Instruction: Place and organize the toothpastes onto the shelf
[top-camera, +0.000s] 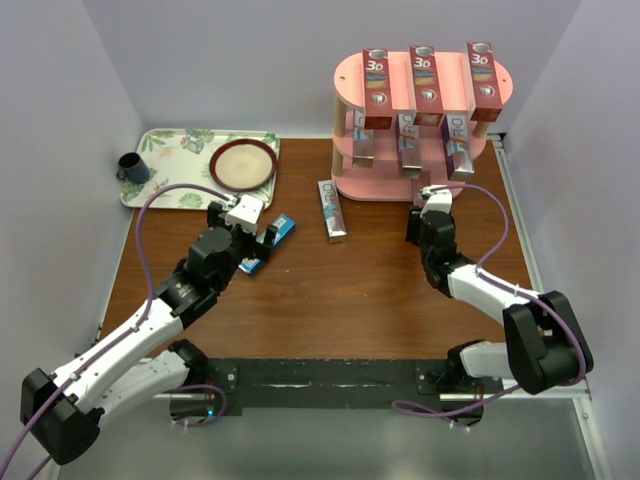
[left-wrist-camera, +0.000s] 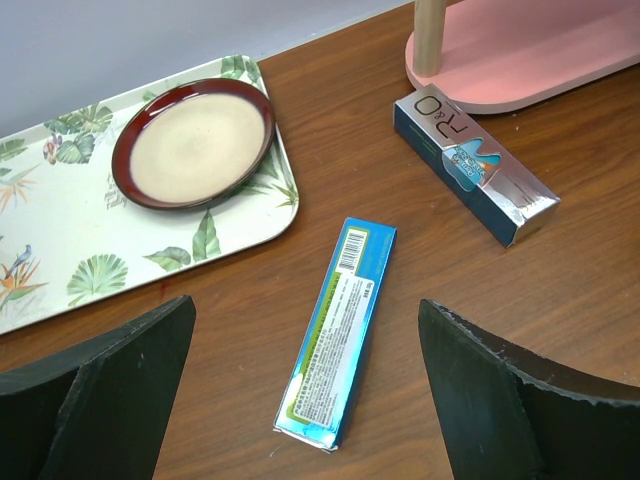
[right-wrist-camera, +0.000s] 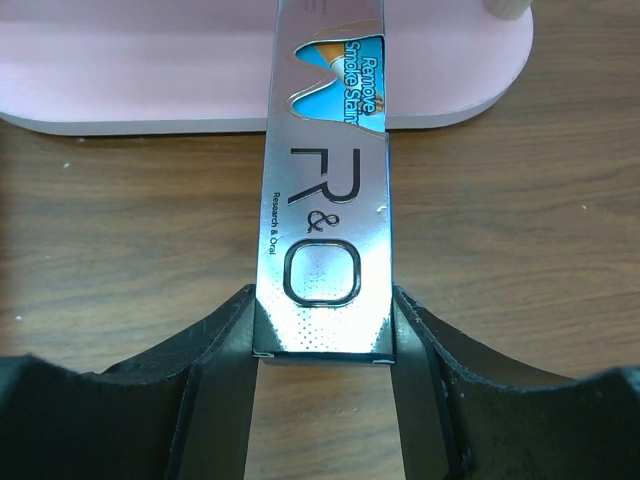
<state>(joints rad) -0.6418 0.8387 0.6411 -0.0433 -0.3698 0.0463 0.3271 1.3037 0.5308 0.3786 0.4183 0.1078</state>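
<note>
Right tool (right-wrist-camera: 322, 335) pinches the near end of a silver carton (right-wrist-camera: 325, 200) marked "R&O", fingers (right-wrist-camera: 215, 390) pressed to both long sides; the carton's far end reaches over the bottom board of the pink shelf (right-wrist-camera: 130, 75). Left tool (left-wrist-camera: 305, 305) hangs spread wide, gripping nothing, over a teal carton (left-wrist-camera: 340, 325) lying flat on the bench (left-wrist-camera: 560, 300), barcode side up, btwn but clear of both fingers. Just beyond it, a second silver carton (left-wrist-camera: 475, 165) lies on the wood near the shelf's base, not on it. Seen from overhead, three red cartons (top-camera: 423, 78) sit side by side across the top tier, w/ shelved silver cartons (top-camera: 410, 150) beneath them. At the bench's far-left corner, a floral tray (top-camera: 165, 190) holds a red-rimmed plate (top-camera: 243, 165) and a dark cup (top-camera: 132, 168). Left arm (top-camera: 150, 320) angles in from the near edge toward ctr; right arm (top-camera: 480, 285) bends toward the shelf.
</note>
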